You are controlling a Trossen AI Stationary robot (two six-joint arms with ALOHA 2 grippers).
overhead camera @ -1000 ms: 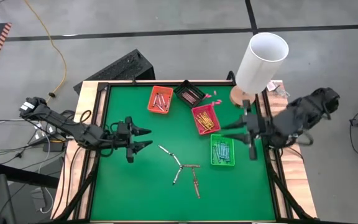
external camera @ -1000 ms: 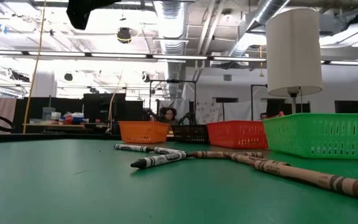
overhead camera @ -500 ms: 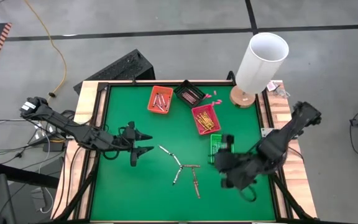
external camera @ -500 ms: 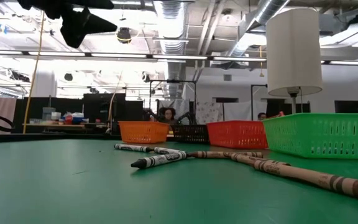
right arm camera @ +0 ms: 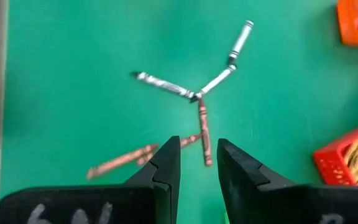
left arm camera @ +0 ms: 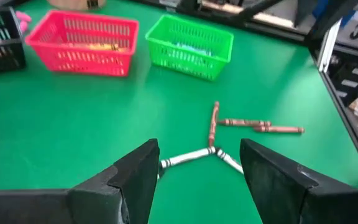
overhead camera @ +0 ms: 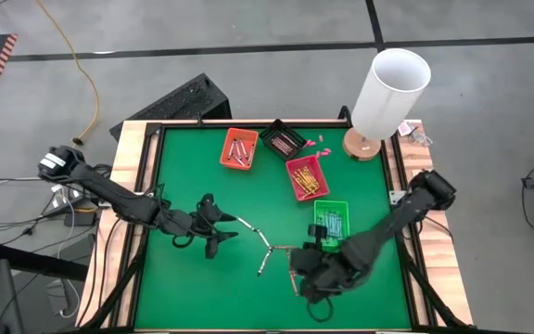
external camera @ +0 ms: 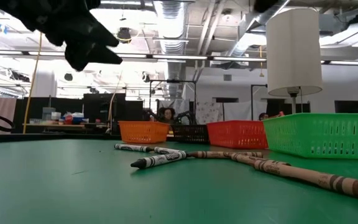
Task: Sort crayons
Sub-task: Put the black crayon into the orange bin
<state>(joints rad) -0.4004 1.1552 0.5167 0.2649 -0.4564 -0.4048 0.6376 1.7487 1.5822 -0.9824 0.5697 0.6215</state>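
Several loose crayons lie flat on the green mat: grey ones (overhead camera: 247, 224) (overhead camera: 264, 263) and brown ones (overhead camera: 286, 249) (overhead camera: 293, 279), meeting in a star shape. My left gripper (overhead camera: 224, 231) hovers open just left of the grey crayons (left arm camera: 188, 157), its fingers pointing toward them. My right gripper (overhead camera: 299, 271) hangs open above the brown crayons (right arm camera: 202, 130), which show past its fingertips in the right wrist view. Neither gripper touches anything. In the low view the left gripper (external camera: 82, 37) is well above the mat.
Four small trays with sorted crayons stand at the far middle and right: orange (overhead camera: 238, 148), black (overhead camera: 282, 139), red (overhead camera: 306, 177), green (overhead camera: 332, 224). A lamp with a white shade (overhead camera: 392, 91) stands at the far right corner. Pink bits (overhead camera: 317, 142) lie near it.
My right gripper has swung from the table's right edge, past the green tray, toward the near middle and down over the brown crayons, tipping downward. My left gripper has gone down and toward the right, closer to the grey crayons. The crayons have stayed put.
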